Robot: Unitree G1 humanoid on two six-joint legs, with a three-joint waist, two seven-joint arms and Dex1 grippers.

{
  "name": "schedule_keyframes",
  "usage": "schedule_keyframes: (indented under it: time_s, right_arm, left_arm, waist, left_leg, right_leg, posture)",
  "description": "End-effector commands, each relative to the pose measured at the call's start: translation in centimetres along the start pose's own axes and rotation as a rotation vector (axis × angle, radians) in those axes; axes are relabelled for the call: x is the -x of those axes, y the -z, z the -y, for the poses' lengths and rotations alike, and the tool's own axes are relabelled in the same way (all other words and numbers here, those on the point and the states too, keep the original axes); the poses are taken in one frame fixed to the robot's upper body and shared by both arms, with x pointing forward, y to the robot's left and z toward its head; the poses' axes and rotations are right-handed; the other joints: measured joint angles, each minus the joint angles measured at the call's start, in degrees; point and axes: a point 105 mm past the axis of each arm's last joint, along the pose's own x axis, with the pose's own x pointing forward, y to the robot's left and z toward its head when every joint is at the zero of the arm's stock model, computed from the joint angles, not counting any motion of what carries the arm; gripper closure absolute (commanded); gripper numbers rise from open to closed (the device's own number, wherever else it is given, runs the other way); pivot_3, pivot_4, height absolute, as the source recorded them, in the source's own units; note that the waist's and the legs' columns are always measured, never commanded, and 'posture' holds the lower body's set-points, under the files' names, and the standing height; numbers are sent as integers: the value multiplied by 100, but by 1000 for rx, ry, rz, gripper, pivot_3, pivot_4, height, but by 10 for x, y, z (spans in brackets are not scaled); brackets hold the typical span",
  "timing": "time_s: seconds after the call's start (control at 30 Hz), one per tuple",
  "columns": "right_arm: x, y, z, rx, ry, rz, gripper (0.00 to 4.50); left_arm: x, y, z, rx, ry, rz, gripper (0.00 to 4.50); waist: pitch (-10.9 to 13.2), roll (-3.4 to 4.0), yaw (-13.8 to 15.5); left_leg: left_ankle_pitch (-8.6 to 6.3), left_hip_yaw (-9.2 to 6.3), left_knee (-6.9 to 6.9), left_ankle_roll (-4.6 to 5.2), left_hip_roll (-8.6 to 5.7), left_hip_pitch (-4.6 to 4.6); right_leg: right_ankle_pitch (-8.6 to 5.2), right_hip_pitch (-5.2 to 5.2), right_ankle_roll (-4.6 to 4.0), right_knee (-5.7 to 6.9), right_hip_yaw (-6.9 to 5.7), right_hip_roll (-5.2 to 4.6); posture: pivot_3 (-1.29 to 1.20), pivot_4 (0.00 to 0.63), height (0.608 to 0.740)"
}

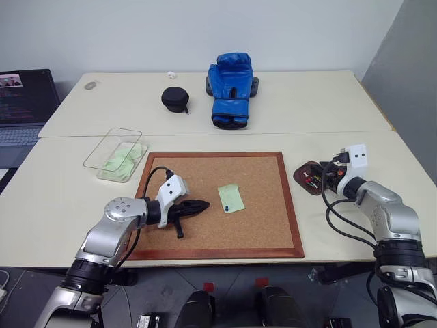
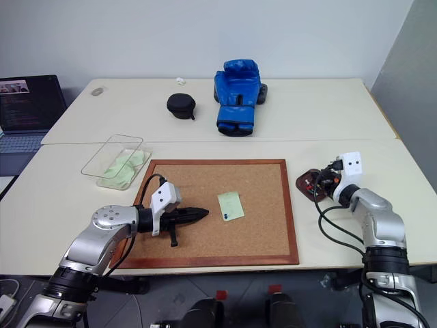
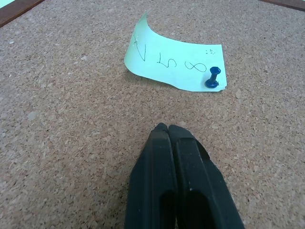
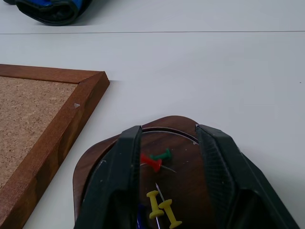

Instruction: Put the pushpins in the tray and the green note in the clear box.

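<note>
A: Start nearest; what is the left claw (image 1: 202,204) doing?

B: Its two black fingers are pressed together with nothing between them; it hovers low over the cork board (image 1: 266,236), pointing at the green note (image 1: 231,198), a short way off it.

A: And the note itself?

B: A small pale green slip near the board's middle, with dark handwritten marks; one edge curls upward; a blue pushpin (image 3: 212,78) stands in one corner, pinning it to the cork.

A: The right claw (image 4: 169,138)?

B: Spread apart, holding nothing, fingers straddling the tray (image 4: 93,160) from above; the tray is a dark reddish-brown dish on the tabletop (image 1: 61,198), just beside the board's right edge; in it lie a red pin (image 4: 150,162), a green pin (image 4: 162,155) and two yellow pins (image 4: 162,210).

A: Farther back?

B: The clear box (image 1: 102,147) sits beyond the board's left far corner, with pale green paper already inside; behind it a black pouch (image 1: 175,99) and a blue boxing glove (image 1: 231,89); a laptop (image 1: 24,102) at far left.
</note>
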Motion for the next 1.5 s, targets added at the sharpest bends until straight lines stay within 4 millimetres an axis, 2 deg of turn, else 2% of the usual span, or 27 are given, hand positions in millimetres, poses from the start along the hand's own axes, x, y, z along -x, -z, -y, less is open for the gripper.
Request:
schedule_keyframes:
  time_s: [0.03,0.2,0.27,0.4,0.57,0.73,0.97,1.17,1.33,1.5]
  right_arm:
    - [3,-18,0,32,-18,58,2707]
    - [9,-27,-16,47,-143,93,2707]
    - [14,-32,-33,97,-256,113,2707]
    - [24,-36,-82,254,-502,128,2707]
    - [28,-18,-138,378,-731,121,2707]
    - [21,3,-176,455,-868,116,2707]
    - [12,19,-209,450,-985,115,2707]
    - [2,25,-222,451,-1022,111,2707]
    - [-6,31,-229,455,-1032,100,2707]
    - [-12,38,-226,446,-1019,75,2707]
  left_arm:
    - [-1,22,7,38,16,-83,4500]
    - [-2,22,6,35,17,-81,4500]
    - [-2,22,6,34,19,-80,4500]
    - [-2,22,6,33,21,-82,4500]
    - [-2,21,5,28,20,-83,4500]
    - [-3,20,4,24,21,-82,4500]
    - [0,21,4,25,13,-86,4500]
    - [1,21,5,30,5,-86,4500]
    - [2,22,5,33,-2,-86,4500]
    - [4,23,5,35,-8,-89,4500]
  waist:
    - [0,0,0]
    - [0,0,1]
    - [0,0,2]
    - [1,2,-5]
    - [1,1,0]
    - [1,0,1]
    - [1,0,0]
    - [1,0,-1]
    - [1,0,-3]
    - [1,0,-3]
  left_leg:
    - [0,0,0,0,0,0]
    - [0,0,0,0,0,0]
    - [0,0,0,0,-1,-1]
    - [-1,-2,-1,1,1,0]
    - [-1,-11,3,1,1,0]
    - [0,-20,2,0,1,0]
    - [0,-28,4,0,0,1]
    - [0,-34,4,0,0,2]
    - [0,-40,2,0,1,4]
    - [0,-37,3,0,0,3]
  right_leg:
    - [0,0,0,0,0,0]
    - [0,0,0,0,0,0]
    - [0,0,0,0,0,0]
    - [0,0,1,-1,-2,1]
    - [-1,2,1,-1,-4,1]
    - [-1,1,1,-1,-6,1]
    - [0,1,1,0,-5,1]
    - [0,0,1,1,-5,1]
    - [0,-1,0,3,-8,3]
    - [0,-1,0,1,-5,1]
  posture:
    - [0,150,740]
    - [0,150,740]
    - [0,150,740]
    - [0,150,740]
    - [0,150,740]
    - [0,150,740]
    - [0,150,740]
    - [0,150,740]
    - [0,150,740]
    - [0,150,740]
